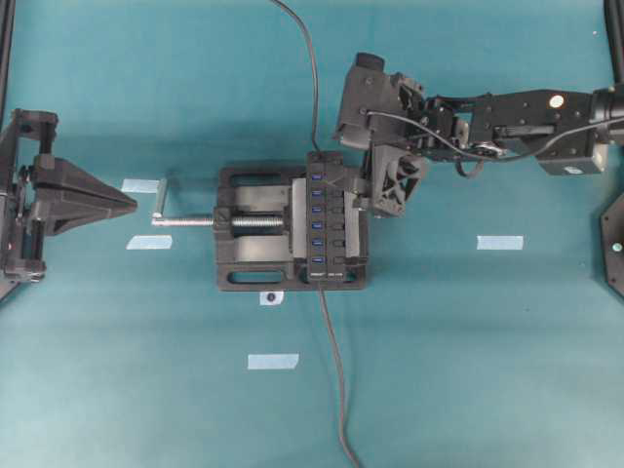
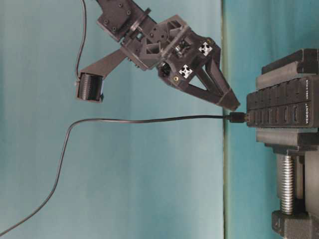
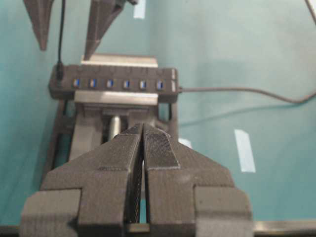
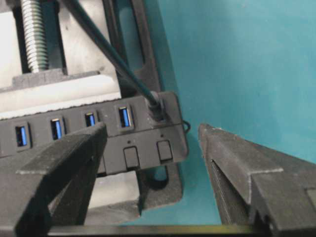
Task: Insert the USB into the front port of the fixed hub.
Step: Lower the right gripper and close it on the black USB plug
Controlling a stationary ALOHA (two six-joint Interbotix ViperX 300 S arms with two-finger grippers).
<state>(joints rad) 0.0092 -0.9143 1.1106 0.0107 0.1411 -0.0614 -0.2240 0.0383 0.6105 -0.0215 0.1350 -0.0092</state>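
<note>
USB (image 4: 157, 106) sits plugged into the end port of the fixed hub (image 4: 98, 133), at center-right of the right wrist view; its cable (image 4: 106, 52) runs off toward the upper left of that frame. In the overhead view the plug is at the top end of the hub (image 1: 323, 216), frame center, cable (image 1: 310, 68) leaving toward the top edge. A second cable (image 1: 333, 370) exits the hub's bottom end toward the lower edge. Six blue ports along the bar show empty.

Hub is clamped in the black vise (image 1: 249, 229), silver screw handle (image 1: 180, 220) sticking out to the left.

Right gripper (image 4: 153, 163) hovers just beside the plugged end, fingers spread wide, nothing between them; one finger (image 4: 59, 168) overlaps the hub's front edge, the other (image 4: 247, 168) is over bare table. In the table-level view the fingertip (image 2: 229, 102) is just above the plug (image 2: 237, 118), apart from it.

Left gripper (image 3: 143, 148) is at lower center of its wrist view, fingers pressed together, holding nothing, well apart from the hub; it sits at the far left of the overhead view (image 1: 122, 202).

Teal table (image 1: 468, 370), pale tape strips (image 1: 499, 242) scattered on it.
</note>
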